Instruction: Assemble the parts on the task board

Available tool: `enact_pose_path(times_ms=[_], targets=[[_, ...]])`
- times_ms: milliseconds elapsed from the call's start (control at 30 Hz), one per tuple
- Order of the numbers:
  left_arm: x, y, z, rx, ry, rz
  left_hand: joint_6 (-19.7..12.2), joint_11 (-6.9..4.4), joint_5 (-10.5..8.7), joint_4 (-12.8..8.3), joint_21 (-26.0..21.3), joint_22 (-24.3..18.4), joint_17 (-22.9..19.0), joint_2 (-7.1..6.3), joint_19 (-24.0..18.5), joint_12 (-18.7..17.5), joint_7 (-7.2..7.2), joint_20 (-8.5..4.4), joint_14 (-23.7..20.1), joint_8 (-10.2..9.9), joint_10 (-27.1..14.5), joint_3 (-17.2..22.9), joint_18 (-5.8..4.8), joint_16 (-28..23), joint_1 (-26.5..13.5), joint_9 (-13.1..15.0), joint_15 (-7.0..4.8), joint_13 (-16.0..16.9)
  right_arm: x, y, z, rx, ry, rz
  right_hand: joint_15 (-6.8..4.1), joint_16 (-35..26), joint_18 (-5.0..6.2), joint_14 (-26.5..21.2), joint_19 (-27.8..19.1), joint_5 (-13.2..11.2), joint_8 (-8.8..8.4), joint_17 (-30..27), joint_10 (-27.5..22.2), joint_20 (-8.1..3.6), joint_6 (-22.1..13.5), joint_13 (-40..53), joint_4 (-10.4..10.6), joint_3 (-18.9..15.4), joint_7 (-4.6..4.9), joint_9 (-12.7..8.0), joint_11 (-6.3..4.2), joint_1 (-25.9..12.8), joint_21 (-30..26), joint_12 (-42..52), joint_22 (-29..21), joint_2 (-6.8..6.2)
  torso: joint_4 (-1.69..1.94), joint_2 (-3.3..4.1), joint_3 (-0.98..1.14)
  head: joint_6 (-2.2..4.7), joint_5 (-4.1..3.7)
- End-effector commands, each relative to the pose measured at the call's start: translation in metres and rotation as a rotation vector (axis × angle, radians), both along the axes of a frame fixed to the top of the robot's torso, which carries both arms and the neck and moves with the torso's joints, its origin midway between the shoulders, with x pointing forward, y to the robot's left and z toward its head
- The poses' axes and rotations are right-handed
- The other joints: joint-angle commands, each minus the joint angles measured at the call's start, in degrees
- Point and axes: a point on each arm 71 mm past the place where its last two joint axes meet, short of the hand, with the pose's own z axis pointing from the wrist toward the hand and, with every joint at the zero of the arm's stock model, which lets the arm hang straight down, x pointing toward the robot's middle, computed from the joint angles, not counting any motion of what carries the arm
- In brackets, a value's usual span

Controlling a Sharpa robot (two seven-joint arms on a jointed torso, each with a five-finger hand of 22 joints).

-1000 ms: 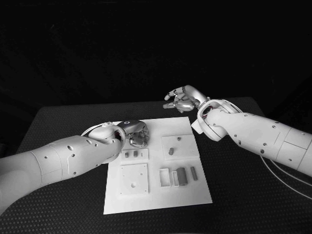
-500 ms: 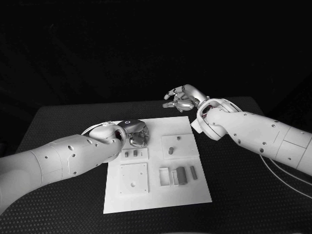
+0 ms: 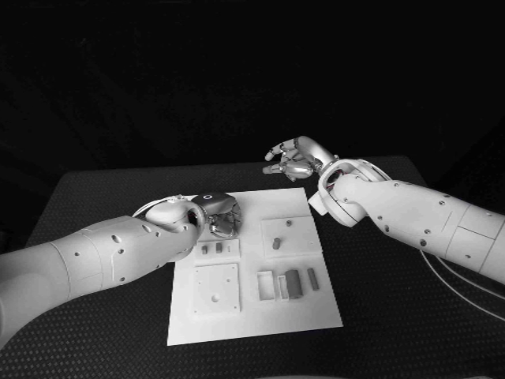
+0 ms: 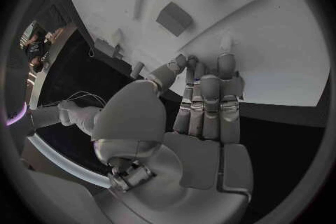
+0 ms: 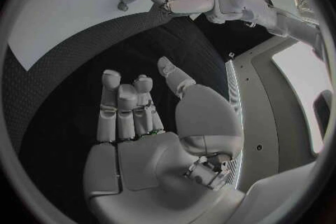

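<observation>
The flat white rectangular task board (image 3: 252, 316) lies in the middle of the black textured table (image 3: 93, 197), its long side running away from the robot. On it sit several small grey block-shaped parts: two little ones (image 3: 211, 249) side by side on the board's left half, two upright ones (image 3: 276, 244) in a raised square panel on the right half, and a row of longer rectangular ones (image 3: 293, 283) nearer the robot on the right. A raised square plate with small holes (image 3: 218, 287) lies on the board's near-left part.

The silver left hand (image 3: 216, 215) hangs over the board's far-left corner; in its wrist view the fingers (image 4: 210, 101) lie curled and close together, pointing at the board, with nothing between them and the thumb. Two of the grey blocks show on the white surface just beyond the fingertips.

The silver right hand (image 3: 295, 160) sits over the bare table past the board's far-right corner, well clear of the parts. Its fingers (image 5: 126, 106) are loosely extended, thumb apart, holding nothing.
</observation>
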Motion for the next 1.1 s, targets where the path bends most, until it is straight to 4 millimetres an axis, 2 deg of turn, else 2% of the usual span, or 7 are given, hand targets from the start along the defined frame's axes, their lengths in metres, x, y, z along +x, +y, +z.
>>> enact_pose_path(times_ms=[33,567,1100], targets=[[-0.0067,0.0039,-0.019,0.078,0.07,0.005,0.15,0.23,0.16,-0.11,0.4,1.4,0.06,0.81,0.06,-0.33,0.21,-0.34,0.53,0.13,0.32,0.58,3.22,0.19,0.11,-0.07,-0.13,-0.01,-0.0006,0.0018,0.0004,-0.001,-0.001,0.015,-0.03,0.38,0.75,0.33,0.21,-0.18,-0.34,-0.1,0.07,-0.2,-0.43,-0.08,0.11,-0.27,0.67,-0.04,0.22,-0.46,-0.23,0.3,0.57,-0.06,-0.01,0.0,0.02,-0.02,0.02],[-0.0066,0.0062,-0.017,0.069,0.035,0.001,2.43,-0.7,0.14,-0.84,1.08,1.33,-0.13,1.33,-0.07,0.1,-0.72,-0.97,1.02,1.3,3.17,5.59,2.82,-0.07,4.69,0.22,-1.03,0.95,-0.0006,0.0009,0.0004,-0.001,-0.002,0.013,-0.03,0.39,0.75,0.34,0.23,-0.18,-0.33,-0.11,0.08,-0.2,-0.4,-0.1,0.15,-0.27,0.66,-0.03,0.21,-0.53,-0.23,0.32,0.58,-0.01,-0.01,0.03,0.06,-0.12,-0.12],[-0.0067,0.0132,-0.0107,-0.013,-0.023,0.003,3.7,-1.28,0.01,-0.81,1.56,1.28,-0.16,1.07,0.44,0.38,-1.28,-1.47,1.81,2.02,4.86,6.41,2.48,-0.15,5.55,0.52,-1.59,1.67,-0.0005,0.0001,0.0004,-0.001,-0.003,0.011,-0.03,0.4,0.75,0.36,0.25,-0.18,-0.33,-0.11,0.09,-0.2,-0.38,-0.11,0.15,-0.27,0.66,-0.02,0.21,-0.6,-0.23,0.34,0.58,0.02,-0.03,-0.02,0.04,-0.07,-0.15]])
